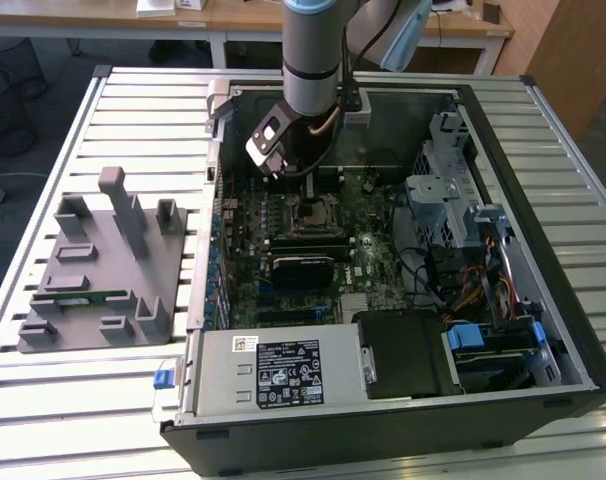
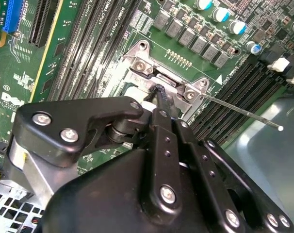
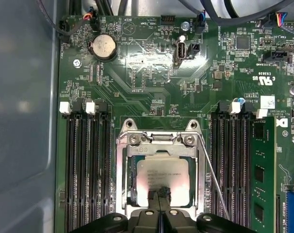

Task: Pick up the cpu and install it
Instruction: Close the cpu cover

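Gripper: the black gripper (image 3: 159, 193) (image 2: 159, 95) has its two fingertips pressed together with no gap and nothing between them. The tips sit right at the socket, over one edge of the chip's top face. I cannot tell if they touch it.
Cpu: the cpu (image 3: 162, 171), a silver-grey square, lies flat inside the socket (image 3: 123, 160), ringed by the socket's metal frame.
Lever: a thin metal lever (image 3: 213, 184) (image 2: 239, 110) slants away from one corner of the socket.
Memory slots: dark memory slots (image 3: 84, 165) run along two opposite sides of the socket.
Memory stick: a green memory stick (image 3: 262, 179) stands just beyond the slots on one side.
Arm: the arm (image 1: 311, 50) reaches down into the open computer case (image 1: 543, 180), directly above the socket.
Tray: a grey tray (image 1: 93, 270) rests on the slatted table (image 1: 43, 170), well apart from the socket, on the exterior view's left.
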